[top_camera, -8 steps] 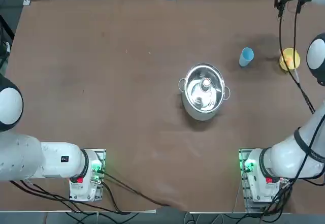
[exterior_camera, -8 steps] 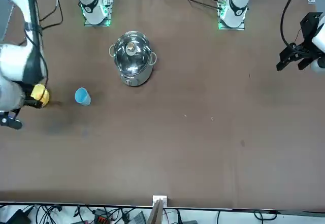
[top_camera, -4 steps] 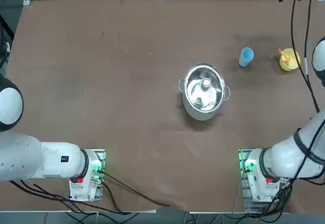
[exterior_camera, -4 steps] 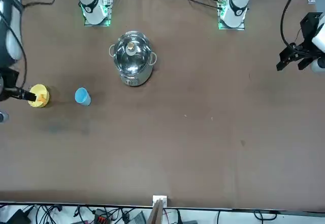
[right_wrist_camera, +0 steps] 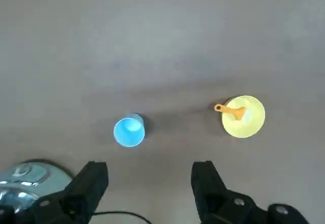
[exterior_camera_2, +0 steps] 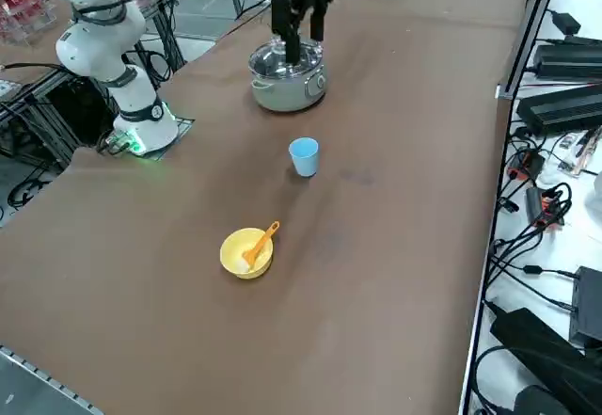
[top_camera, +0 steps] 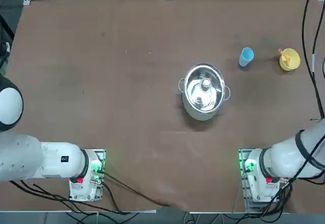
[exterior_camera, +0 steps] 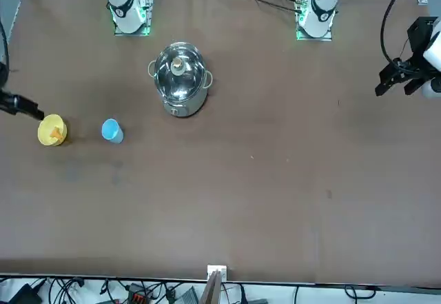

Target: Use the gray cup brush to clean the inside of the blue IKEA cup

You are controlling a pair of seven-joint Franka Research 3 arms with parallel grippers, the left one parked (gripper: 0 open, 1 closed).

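- The right gripper (right_wrist_camera: 150, 183) hangs high above the table (top_camera: 101, 82) with its fingers (right_wrist_camera: 91, 181) spread wide and nothing between them.
- The gray cup brush (right_wrist_camera: 229, 110), which looks orange here, lies slanted in the yellow cup (right_wrist_camera: 245, 117), its handle poking out over the rim.
- The blue IKEA cup (right_wrist_camera: 129, 131) stands upright on the table near the yellow cup but clear of it; the steel pot (top_camera: 204, 91) sits further off, toward the middle of the table.
- The step in hand, as I judge it, is rising away from the yellow cup; nothing is grasped yet.
- To grasp the brush well, bring the gripper down over the protruding handle end, not the part inside the cup, so the fingers do not catch the rim.
- Turn the wrist so the fingers close across the handle, not along it.
- Grip firmly: the light yellow cup may tip or drag if the brush snags while lifting.
- Lift straight up before moving across to the blue cup.
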